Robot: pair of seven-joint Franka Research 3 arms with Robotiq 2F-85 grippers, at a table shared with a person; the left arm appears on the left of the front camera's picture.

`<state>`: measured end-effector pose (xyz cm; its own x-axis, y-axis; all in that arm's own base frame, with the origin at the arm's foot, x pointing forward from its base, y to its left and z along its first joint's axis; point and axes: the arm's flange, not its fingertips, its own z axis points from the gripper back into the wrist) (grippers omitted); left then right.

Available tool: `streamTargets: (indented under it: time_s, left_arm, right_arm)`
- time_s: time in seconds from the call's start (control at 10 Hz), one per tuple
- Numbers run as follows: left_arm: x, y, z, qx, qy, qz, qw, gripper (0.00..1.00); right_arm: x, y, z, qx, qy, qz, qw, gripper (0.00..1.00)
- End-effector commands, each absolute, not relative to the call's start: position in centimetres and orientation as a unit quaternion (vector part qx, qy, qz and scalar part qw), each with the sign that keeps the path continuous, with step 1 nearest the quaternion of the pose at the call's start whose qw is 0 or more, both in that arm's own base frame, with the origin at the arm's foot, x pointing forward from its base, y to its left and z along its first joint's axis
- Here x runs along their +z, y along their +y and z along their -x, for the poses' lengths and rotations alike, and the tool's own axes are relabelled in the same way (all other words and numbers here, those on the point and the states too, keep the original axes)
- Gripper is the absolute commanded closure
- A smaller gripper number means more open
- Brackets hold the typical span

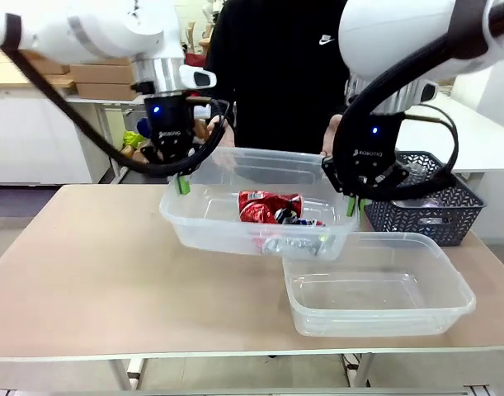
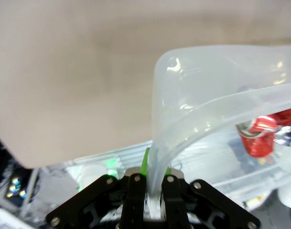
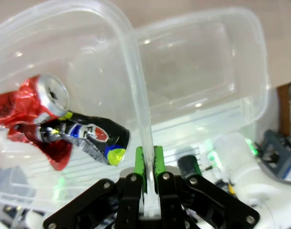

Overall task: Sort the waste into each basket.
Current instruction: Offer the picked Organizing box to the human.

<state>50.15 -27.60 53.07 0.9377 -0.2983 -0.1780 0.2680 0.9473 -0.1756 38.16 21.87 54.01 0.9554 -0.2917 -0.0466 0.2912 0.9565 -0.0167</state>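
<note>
Left gripper (image 1: 182,180) is pinched onto the rim at the left end of the lifted tub (image 1: 204,221). On its wrist camera the green pads (image 2: 145,164) squeeze the clear plastic lip (image 2: 221,106) between them. Right gripper (image 1: 355,198) clamps the opposite end the same way, its pads (image 3: 141,164) pressed on the thin wall (image 3: 135,95). So I've got both arms holding one tub off the table (image 1: 87,272).

Around it: the dark lattice basket (image 1: 437,210) sits just behind my right gripper, at the table's right edge. A person in black (image 1: 276,74) stands right behind the far rim, with a hand (image 1: 331,136) close to it. The second tub (image 1: 454,285) rests on the table at front right, and the lifted tub's right end overhangs its far left corner.

The lifted tub's long axis runs left to right between the grippers, with the opening up and the right end looking a touch lower. Crushed cans (image 1: 270,208) lie on their sides in its right half. On the right wrist camera a red can (image 3: 35,109) shows its silver top, and a dark printed can (image 3: 90,137) lies slanted just beside it. The second tub (image 3: 207,71) also lies long side left to right, mouth up.
</note>
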Motion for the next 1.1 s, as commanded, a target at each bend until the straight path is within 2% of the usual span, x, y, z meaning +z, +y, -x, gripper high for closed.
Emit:
streamTargets:
  time_s: [0.0,0.4,0.6,0.7,0.8,1.0]
  left_arm:
    - [56.2,-29.1,-56.4,-0.127,0.105,0.078,0.983,0.93]
    - [57.1,-30.4,-63.5,-0.115,0.13,0.089,0.981,0.93]
    - [56.1,-30.5,-66.1,-0.095,0.138,0.082,0.983,0.93]
    - [55.7,-30.9,-66.4,-0.091,0.146,0.083,0.981,0.93]
    - [53.9,-28.3,-62.8,-0.112,0.127,0.083,0.982,0.93]
    - [53.9,-28.3,-62.8,-0.112,0.127,0.083,0.982,0.93]
  right_arm:
    - [56.3,22.3,-44.3,-0.141,0.046,0.024,0.989,0.91]
    - [56.9,22.0,-53.2,-0.148,0.057,0.022,0.987,0.91]
    - [55.9,22.0,-55.1,-0.143,0.067,0.031,0.987,0.91]
    - [55.4,22.0,-55.0,-0.139,0.071,0.023,0.988,0.91]
    - [55.3,20.9,-53.6,-0.152,0.069,0.023,0.986,0.91]
    - [55.3,20.9,-53.6,-0.152,0.069,0.023,0.986,0.91]
